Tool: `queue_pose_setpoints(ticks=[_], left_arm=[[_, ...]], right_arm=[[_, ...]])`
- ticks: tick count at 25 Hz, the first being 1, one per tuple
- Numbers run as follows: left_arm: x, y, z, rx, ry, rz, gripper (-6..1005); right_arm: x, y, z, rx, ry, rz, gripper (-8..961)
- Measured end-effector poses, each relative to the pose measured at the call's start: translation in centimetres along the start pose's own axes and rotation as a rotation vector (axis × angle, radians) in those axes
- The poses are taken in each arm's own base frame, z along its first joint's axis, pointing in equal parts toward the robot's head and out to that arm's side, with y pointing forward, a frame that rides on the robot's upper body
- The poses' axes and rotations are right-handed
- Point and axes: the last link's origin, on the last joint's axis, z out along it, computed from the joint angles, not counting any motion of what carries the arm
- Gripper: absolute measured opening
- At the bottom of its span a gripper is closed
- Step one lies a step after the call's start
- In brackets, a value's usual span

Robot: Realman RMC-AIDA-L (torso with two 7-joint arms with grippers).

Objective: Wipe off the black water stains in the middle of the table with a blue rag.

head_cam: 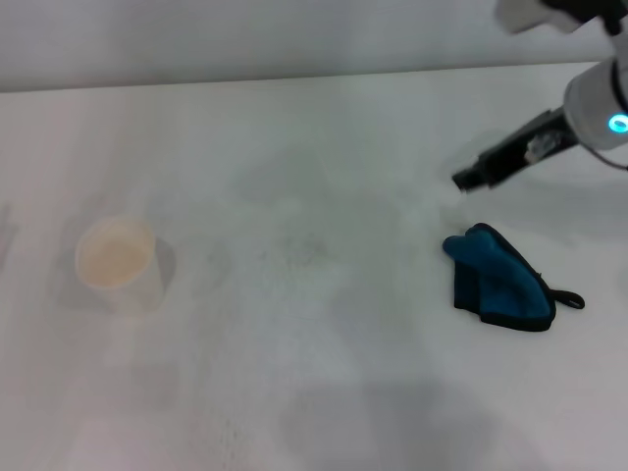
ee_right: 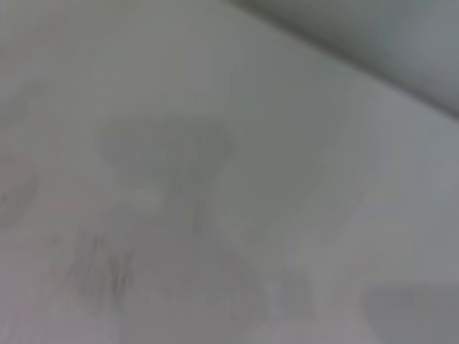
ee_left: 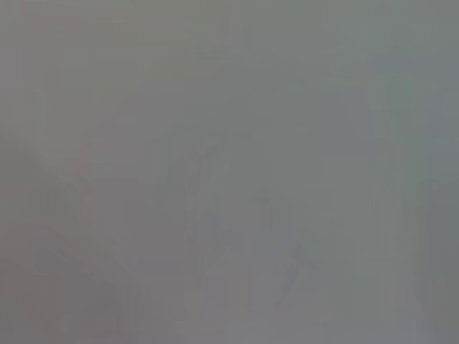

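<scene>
From the head view, the white table [head_cam: 314, 373] fills the picture. The blue rag [head_cam: 498, 283] lies flat at about 4 o'clock from the middle, with its black loop tag sticking out on the right. The right gripper [head_cam: 467, 180] hangs just above the rag at its 12 o'clock, not touching it; its dark tip looks narrow, part open, holding nothing. The arm is cut off at the top right corner. A pale cup [head_cam: 119, 263] stands at 9 o'clock. Only faint grey smears [head_cam: 294, 250] show in the middle.

The left wrist view is all grey blur; nothing can be made out.

The right wrist view shows blurry table [ee_right: 301, 179] with faint streaks [ee_right: 100, 269], maybe smudges.
</scene>
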Motion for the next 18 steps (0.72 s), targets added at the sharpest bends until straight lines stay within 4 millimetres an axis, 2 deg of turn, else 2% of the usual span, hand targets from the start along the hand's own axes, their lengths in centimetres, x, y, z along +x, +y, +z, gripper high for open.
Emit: queue_pose_setpoints(ticks=[5,9,13,18], left_arm=[[0.0,0.2,-0.1,-0.006,0.002,-0.031,890],[0.2,0.4,0.1,-0.014,0.017,-0.038,891],[0.2,0.5,0.2,-0.019,0.019,-0.038,890],[0.3,0.5,0.4,-0.022,0.022,-0.038,890]], right_arm=[[0.6,-3.7,-0.6,-0.038,-0.237,0.102,462],[1.9,-6.1,-0.9,-0.086,-0.440,0.146,462],[4.7,-8.6,-0.5,-0.126,-0.681,0.226,462],[8.6,-10.3,-0.2,-0.076,-0.953,0.311,462]])
